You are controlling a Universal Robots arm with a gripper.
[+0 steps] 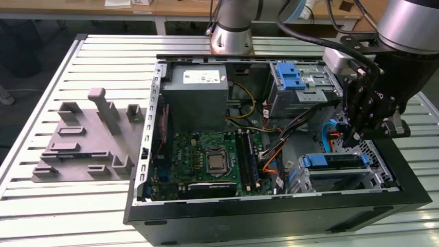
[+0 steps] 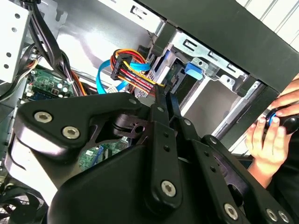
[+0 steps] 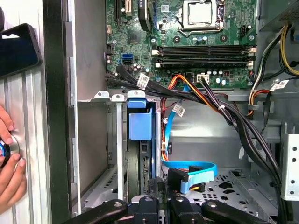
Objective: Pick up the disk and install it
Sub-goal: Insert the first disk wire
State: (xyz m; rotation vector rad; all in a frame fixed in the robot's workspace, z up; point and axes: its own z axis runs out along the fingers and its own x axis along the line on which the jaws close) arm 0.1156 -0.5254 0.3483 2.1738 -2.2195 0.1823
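An open black desktop computer case (image 1: pixel 274 216) lies on its side on a slatted grey metal surface (image 1: pixel 41 103), green motherboard (image 1: pixel 205 159) exposed. The robot's black gripper (image 1: pixel 361 135) hangs over the case's drive-bay corner, at the exterior view's right. Its fingers (image 2: pixel 161 119) are clenched — they appear drawn close together with nothing visibly between them.

The disk (image 1: pixel 334 160) — a flat drive in a blue plastic carrier frame — sits in the silver metal drive cage (image 1: pixel 343 177), just below and beyond the fingertips. In the first wrist view it stands on edge (image 3: pixel 140 126), its blue tab facing the camera, its long axis running down into the bay straight ahead of the fingers. Blue and orange cables (image 3: pixel 191 170) lie just beside it. A person's hand (image 3: pixel 9 172) rests outside the case wall, well apart from the fingers.
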